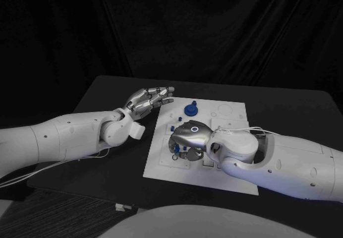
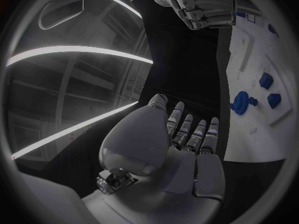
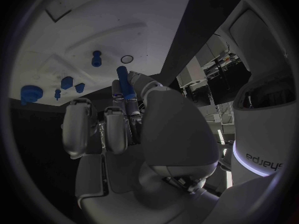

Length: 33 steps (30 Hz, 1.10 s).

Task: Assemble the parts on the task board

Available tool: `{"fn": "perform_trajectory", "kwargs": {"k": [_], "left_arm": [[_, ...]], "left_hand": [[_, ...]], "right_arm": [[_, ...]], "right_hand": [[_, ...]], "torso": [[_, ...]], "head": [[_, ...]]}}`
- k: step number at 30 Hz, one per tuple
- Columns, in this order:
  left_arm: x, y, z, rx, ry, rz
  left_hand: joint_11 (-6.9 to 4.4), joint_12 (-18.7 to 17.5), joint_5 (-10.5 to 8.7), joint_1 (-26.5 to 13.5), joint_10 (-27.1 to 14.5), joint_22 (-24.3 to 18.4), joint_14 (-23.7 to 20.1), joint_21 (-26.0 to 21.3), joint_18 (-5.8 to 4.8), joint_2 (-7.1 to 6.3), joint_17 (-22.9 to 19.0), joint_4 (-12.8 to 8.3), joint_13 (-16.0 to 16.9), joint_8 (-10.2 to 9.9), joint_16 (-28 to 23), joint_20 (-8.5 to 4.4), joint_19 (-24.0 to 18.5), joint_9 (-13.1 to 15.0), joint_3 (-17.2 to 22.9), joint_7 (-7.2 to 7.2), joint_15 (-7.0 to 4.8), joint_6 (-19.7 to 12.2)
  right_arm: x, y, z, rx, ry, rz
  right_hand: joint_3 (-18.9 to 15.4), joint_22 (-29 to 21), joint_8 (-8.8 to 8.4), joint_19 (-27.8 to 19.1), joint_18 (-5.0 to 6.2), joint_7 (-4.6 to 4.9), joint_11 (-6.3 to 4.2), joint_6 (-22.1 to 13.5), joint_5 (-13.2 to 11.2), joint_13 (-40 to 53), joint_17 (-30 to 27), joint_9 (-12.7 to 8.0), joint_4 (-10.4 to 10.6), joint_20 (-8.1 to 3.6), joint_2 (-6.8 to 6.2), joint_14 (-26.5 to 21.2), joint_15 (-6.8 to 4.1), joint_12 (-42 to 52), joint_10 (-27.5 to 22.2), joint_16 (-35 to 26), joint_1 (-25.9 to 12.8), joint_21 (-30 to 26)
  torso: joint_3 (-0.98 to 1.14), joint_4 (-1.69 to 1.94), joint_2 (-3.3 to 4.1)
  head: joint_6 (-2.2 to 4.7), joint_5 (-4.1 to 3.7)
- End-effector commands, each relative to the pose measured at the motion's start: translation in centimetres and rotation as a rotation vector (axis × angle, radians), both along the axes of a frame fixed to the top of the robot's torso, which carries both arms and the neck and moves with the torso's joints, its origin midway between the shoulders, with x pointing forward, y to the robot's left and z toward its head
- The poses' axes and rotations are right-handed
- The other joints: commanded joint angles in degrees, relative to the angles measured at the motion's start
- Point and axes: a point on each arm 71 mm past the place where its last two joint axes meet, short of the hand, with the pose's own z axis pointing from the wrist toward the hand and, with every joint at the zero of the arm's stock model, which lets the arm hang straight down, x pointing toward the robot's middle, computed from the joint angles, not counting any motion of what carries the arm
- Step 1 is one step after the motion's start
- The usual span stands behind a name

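Pinching a blue peg (image 3: 123,80) between thumb and fingertips, the right hand (image 1: 189,141) is hovering low over the near-left part of the white task board (image 1: 229,178); in the right wrist view the peg is standing up out of the closed fingers, pointing toward the board. The left hand (image 1: 148,101) is resting in the air just off the board's far-left edge, fingers extended side by side and holding nothing.

Other blue parts are sitting on the board: a round blue knob (image 1: 191,109) near the far edge and small blue pieces (image 3: 67,82) close by it.

Judging from this, the main risk is misalignment. The ring outline by the peg's tip is in plain sight in the head view, but whether the peg is lining up with a hole cannot be told. If it is coming in tilted, it is likely to jam at the hole's edge or slip in the pinch. Pressing while crooked could also be shoving the board, which nothing is steadying, since the left hand is clear of it.
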Motion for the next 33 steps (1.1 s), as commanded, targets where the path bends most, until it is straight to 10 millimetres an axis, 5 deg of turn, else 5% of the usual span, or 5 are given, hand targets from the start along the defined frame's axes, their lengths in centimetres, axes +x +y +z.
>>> {"fn": "perform_trajectory", "kwargs": {"k": [1, 12, 33], "left_arm": [[0.0, -0.1, 0.2, -0.035, -0.025, -0.002], [-0.1, -0.1, 0.2, -0.034, -0.021, -0.006], [-0.1, -0.1, 0.1, -0.034, -0.016, -0.010]], "left_hand": [[0.12, 0.27, 0.39, 0.54, 0.44, -0.17, 0.58, -0.31, -0.26, 0.02, 0.09, 0.01, 0.07, 0.27, 0.35, -0.09, -0.13, 0.05, 0.40, 1.75, -0.12, 0.37], [0.33, 0.31, 0.19, 0.45, 0.50, -0.30, 0.72, -0.37, -0.15, -0.05, 0.11, 0.16, 0.06, 0.34, 0.56, -0.10, -0.22, 0.05, 0.55, 1.91, -0.36, 0.48], [0.49, 0.28, -0.42, -0.03, 0.52, -0.43, 0.83, -0.43, 0.02, -0.13, 0.11, 0.63, 0.03, 0.45, 0.74, -0.07, -0.30, 0.04, 0.64, 2.06, -0.40, 0.55]], "right_arm": [[-0.2, 0.1, -0.2, 0.001, -0.002, 0.015], [-0.2, 0.3, -0.6, 0.006, 0.002, 0.011], [-0.2, 0.7, -1.4, -0.002, 0.015, 0.004]], "right_hand": [[0.19, 10.66, -0.27, 0.45, -0.23, -0.07, -2.52, 0.25, 0.26, 3.23, 0.02, -0.08, 0.06, -0.38, 0.07, 3.17, -0.35, 0.04, 3.05, 0.17, 0.13, -0.12], [0.27, 10.66, -0.33, 0.44, -0.22, -0.08, -2.54, 0.28, 0.27, 3.29, 0.08, -0.07, 0.00, -0.39, 0.06, 3.19, -0.37, 0.08, 3.14, 0.20, 0.14, -0.15], [0.41, 10.60, -0.59, 0.38, -0.18, -0.08, -2.62, 0.28, 0.04, 3.58, 0.09, -0.07, -0.09, -0.44, 0.00, 3.19, -0.44, 0.32, 3.49, 0.20, -0.01, -0.32]], "torso": [[0.01, 0.01, 0.00], [0.00, 0.06, 0.00], [-0.03, 0.04, -0.01]], "head": [[-0.01, 0.20], [-0.01, 0.57], [-0.01, -0.38]]}}
